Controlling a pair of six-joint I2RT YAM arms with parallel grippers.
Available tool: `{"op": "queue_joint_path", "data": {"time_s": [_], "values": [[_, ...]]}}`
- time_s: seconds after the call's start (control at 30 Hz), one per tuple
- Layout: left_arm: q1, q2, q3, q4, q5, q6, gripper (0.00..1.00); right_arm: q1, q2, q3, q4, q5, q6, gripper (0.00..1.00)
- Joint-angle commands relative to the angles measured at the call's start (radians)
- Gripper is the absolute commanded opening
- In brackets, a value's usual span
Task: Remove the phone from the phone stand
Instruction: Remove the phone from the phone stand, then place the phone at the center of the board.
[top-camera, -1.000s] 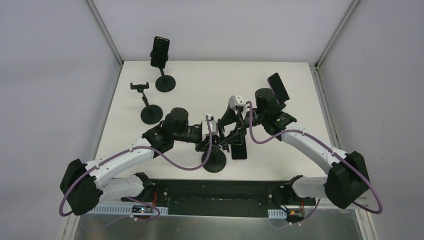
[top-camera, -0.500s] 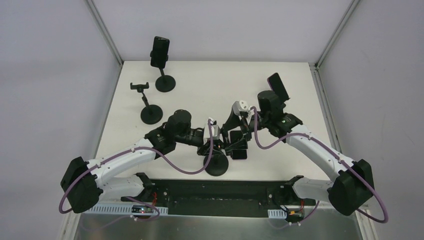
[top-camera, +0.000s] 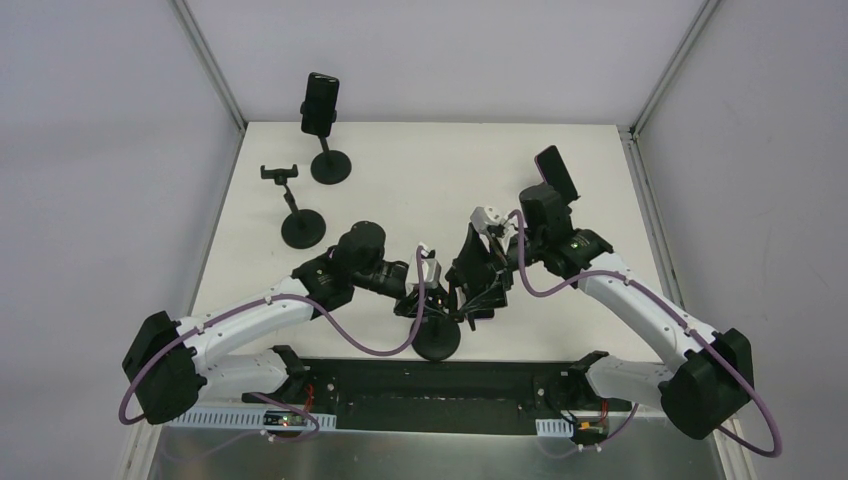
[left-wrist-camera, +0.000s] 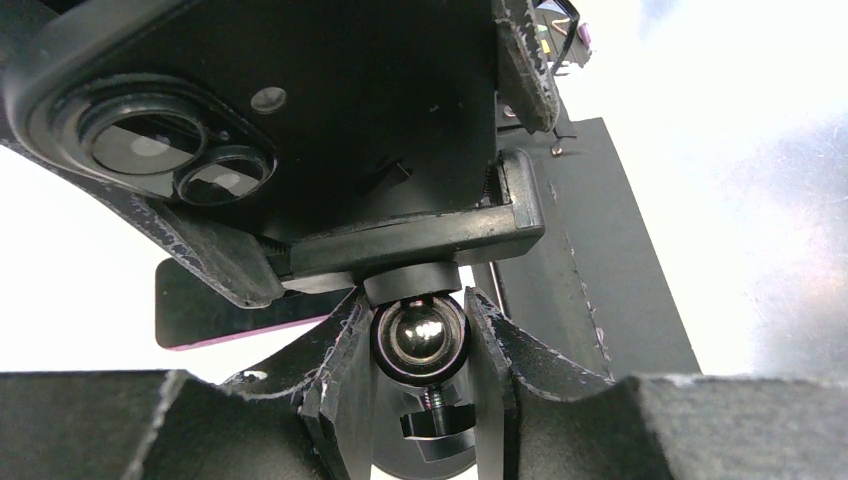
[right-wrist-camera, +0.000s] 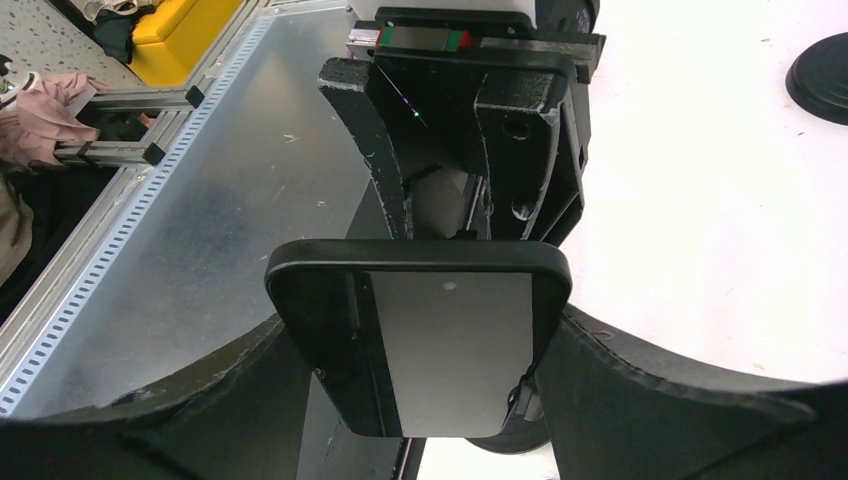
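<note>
Phone (right-wrist-camera: 450, 350) in stand (left-wrist-camera: 420, 235), right hand (right-wrist-camera: 418, 335) gripping.

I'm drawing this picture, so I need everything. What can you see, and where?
table: 1, white, under everything.
back stand: 1, black, far left, holding back phone, black.
empty stand: 1, black, just nearer.
middle stand: 1, black, near edge, clamping held phone, black.
right phone: 1, black, far right, support hidden.
flat phone: 1, pink-edged, lying by middle stand.
left gripper: 1, black, shut on middle stand's ball joint.
right gripper: 1, black, shut on held phone.
</note>
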Motion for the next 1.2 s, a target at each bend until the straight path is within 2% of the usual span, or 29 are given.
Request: {"op": "queue_joint_path", "data": {"time_s": [0.0,0.23,0.63,0.73,0.83,0.93,1.0,1.07,1.17], "values": [[-0.052,-0.002,-0.011,-0.098,0.132,0.005,0.00,-0.053,-0.032,0.032,0.077,0.053,-0.028,0.00],[0.001,0.030,0.057,-0.098,0.013,0.024,0.00,-0.019,-0.081,0.017,0.034,0.052,-0.023,0.00],[0.111,0.085,0.109,-0.099,0.013,0.057,0.00,0.026,-0.173,-0.003,-0.012,-0.031,0.026,0.00],[0.122,0.072,0.109,-0.101,-0.045,0.052,0.00,0.028,-0.197,-0.007,-0.012,-0.029,0.055,0.00],[0.151,0.041,0.098,-0.104,-0.145,0.031,0.00,0.026,-0.226,-0.021,0.034,0.119,0.185,0.00],[0.188,-0.005,0.081,-0.106,-0.227,0.002,0.00,0.026,-0.235,-0.057,0.150,0.416,0.442,0.00],[0.209,-0.041,0.071,-0.112,-0.263,-0.010,0.00,0.025,-0.233,-0.061,0.160,0.637,0.603,0.00],[0.223,-0.068,0.068,-0.120,-0.287,-0.021,0.00,0.025,-0.216,-0.033,0.098,0.858,0.749,0.00],[0.235,-0.089,0.076,-0.149,-0.291,-0.030,0.00,0.024,-0.169,0.014,-0.034,1.159,0.812,0.00]]}}
